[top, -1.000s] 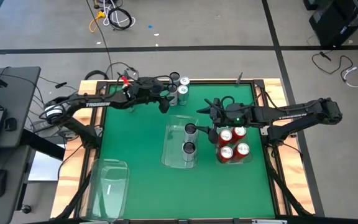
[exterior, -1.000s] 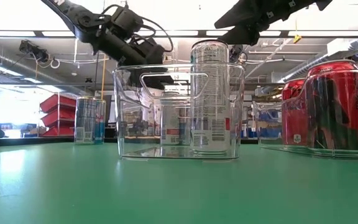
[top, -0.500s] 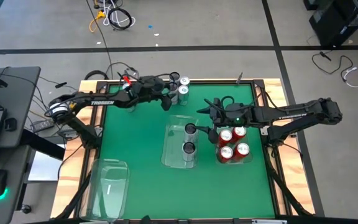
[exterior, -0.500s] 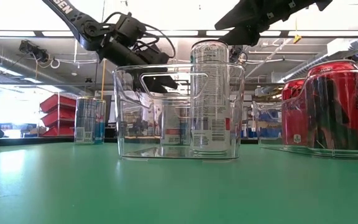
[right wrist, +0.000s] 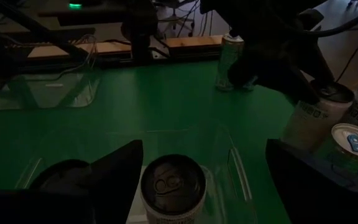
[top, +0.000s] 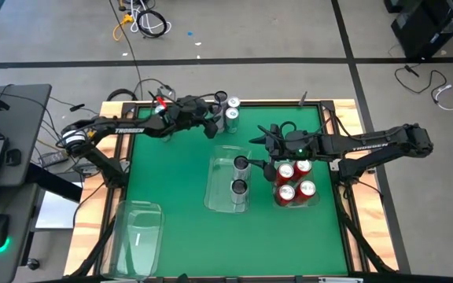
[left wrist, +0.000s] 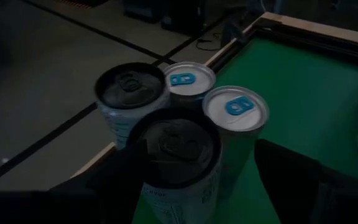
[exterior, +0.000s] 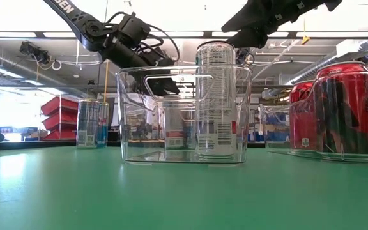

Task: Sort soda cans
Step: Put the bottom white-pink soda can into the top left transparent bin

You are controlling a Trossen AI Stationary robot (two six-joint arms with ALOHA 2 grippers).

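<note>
Several soda cans stand upright on their bases at the table's far edge: two with dark tops [left wrist: 132, 93] [left wrist: 174, 149] and two with pale teal-tab tops [left wrist: 188, 79] [left wrist: 235, 109]. My left gripper [left wrist: 196, 149] [top: 213, 126] is open, with one finger on either side of the nearer dark-topped can [top: 217, 120], apart from it. My right gripper [right wrist: 204, 149] [top: 254, 157] is open above a dark-topped can [right wrist: 173, 186] [top: 241, 163] that stands in the middle clear bin [top: 217, 192] beside a second can [top: 238, 187]. Several red cans [top: 293, 182] fill the right bin.
An empty clear bin [top: 136, 236] sits at the table's near left corner. One more can [exterior: 93, 123] stands alone toward the far left. A wooden rim [top: 344, 118] frames the green mat. Open mat lies between the bins and along the near edge.
My left gripper has moved a little toward the table's right and far edge and dipped, closing in around the can cluster. The right arm and all cans have kept still.
</note>
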